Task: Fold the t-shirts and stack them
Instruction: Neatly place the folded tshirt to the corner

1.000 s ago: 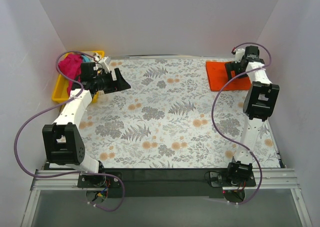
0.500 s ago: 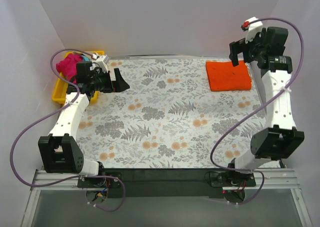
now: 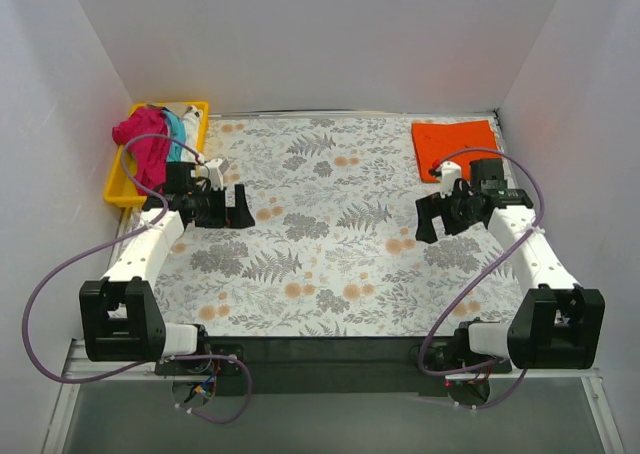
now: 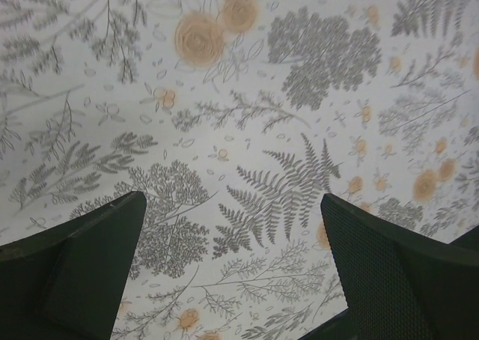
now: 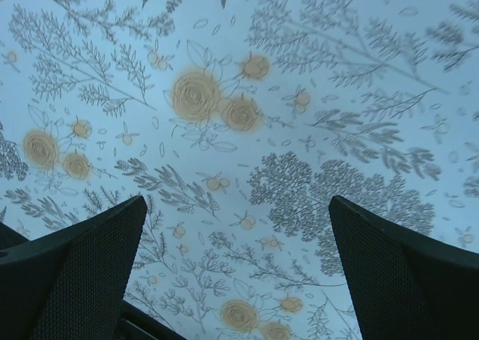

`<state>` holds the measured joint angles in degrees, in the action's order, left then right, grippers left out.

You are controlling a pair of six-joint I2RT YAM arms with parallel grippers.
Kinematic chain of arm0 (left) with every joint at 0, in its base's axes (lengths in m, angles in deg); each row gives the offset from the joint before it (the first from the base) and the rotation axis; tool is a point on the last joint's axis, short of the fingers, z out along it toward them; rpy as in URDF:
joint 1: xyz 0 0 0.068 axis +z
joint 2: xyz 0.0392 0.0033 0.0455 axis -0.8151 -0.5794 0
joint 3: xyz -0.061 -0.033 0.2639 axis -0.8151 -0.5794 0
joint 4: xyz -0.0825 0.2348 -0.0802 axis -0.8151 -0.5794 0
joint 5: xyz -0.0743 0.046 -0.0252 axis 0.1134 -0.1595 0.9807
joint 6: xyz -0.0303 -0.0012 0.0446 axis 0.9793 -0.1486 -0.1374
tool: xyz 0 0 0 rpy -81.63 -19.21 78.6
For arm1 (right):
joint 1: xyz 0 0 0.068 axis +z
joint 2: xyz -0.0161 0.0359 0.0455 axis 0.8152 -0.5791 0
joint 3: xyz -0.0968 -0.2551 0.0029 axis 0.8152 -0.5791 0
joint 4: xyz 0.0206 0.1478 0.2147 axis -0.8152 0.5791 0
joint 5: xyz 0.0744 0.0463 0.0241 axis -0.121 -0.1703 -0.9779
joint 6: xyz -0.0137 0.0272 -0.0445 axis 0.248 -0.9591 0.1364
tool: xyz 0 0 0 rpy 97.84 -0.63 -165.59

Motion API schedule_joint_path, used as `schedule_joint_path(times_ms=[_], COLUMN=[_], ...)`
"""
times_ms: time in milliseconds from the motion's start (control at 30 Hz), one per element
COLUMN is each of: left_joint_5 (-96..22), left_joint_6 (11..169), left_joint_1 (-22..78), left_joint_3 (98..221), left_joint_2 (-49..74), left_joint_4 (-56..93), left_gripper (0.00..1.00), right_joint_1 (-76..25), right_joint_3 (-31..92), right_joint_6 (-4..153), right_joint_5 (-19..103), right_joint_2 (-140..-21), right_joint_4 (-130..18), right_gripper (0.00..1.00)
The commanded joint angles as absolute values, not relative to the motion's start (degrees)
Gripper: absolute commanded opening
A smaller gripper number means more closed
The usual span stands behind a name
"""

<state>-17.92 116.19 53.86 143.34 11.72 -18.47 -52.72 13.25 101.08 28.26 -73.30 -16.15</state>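
A folded orange t-shirt [image 3: 455,146] lies flat at the far right of the table. A magenta t-shirt [image 3: 140,139] and a teal one [image 3: 176,129] lie bunched in the yellow tray [image 3: 196,111] at the far left. My left gripper [image 3: 238,208] is open and empty over the left part of the flowered cloth; its wrist view [image 4: 232,213] shows only the cloth between the fingers. My right gripper [image 3: 432,220] is open and empty over the right part of the cloth, nearer than the orange shirt; its wrist view [image 5: 236,213] shows only cloth.
A flowered tablecloth [image 3: 330,244] covers the table. White walls close in the left, far and right sides. Purple cables loop from both arms. The black rail [image 3: 330,349] with the arm bases runs along the near edge.
My right arm has swung from above the orange shirt up and toward the near side. My left gripper has moved away from the tray toward the near side.
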Motion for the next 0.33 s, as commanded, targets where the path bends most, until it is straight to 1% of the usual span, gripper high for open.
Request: schedule_joint_path(times_ms=[0,133,300], left_joint_5=[-22.0,-25.7,-26.9], left_joint_6=[113.5,113.3,114.9], left_joint_1=[52.7,50.9,50.5], left_joint_3=[137.5,132.5,133.0], left_joint_2=[14.9,16.6,17.6], left_joint_4=[-17.7,-15.1,-14.6], left_gripper=[0.98,0.98,0.98], right_joint_1=[-52.2,-52.0,-51.9], right_joint_3=[7.6,1.0,0.3], right_joint_6=[100.6,99.9,100.0], right_joint_5=[26.1,25.9,25.8], right_joint_2=[-69.5,-66.8,-64.5], right_joint_4=[-18.6,-21.2,-21.5], right_gripper=[0.98,0.98,0.98])
